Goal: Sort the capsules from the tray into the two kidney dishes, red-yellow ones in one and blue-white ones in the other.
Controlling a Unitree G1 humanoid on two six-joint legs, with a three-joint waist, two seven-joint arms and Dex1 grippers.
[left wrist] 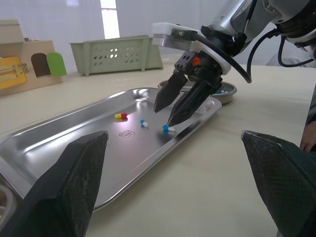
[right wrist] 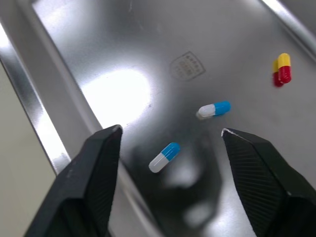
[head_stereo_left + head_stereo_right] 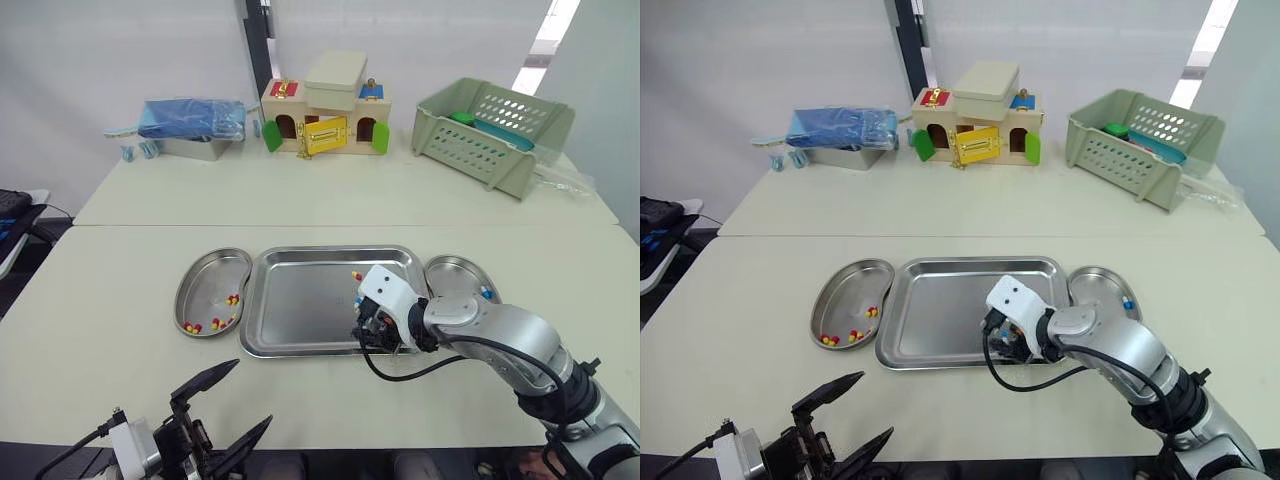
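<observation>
The left gripper, black fingers spread and empty, is held off the near side of the rectangular stainless-steel tray. Over the tray's near right part the right gripper is held parted, the nearest blue-white capsule lying between its fingers. A second blue-white capsule and a lone red-yellow capsule lie farther in. Red-yellow capsules are seen in the left steel kidney dish beside the tray, and a third blue-white capsule in the right steel kidney dish.

A steel tray holds two blue-white capsules and one red-yellow capsule, lying flat near its right end. The left kidney dish beside it holds several red-yellow capsules; the right kidney dish, a blue-white capsule.
</observation>
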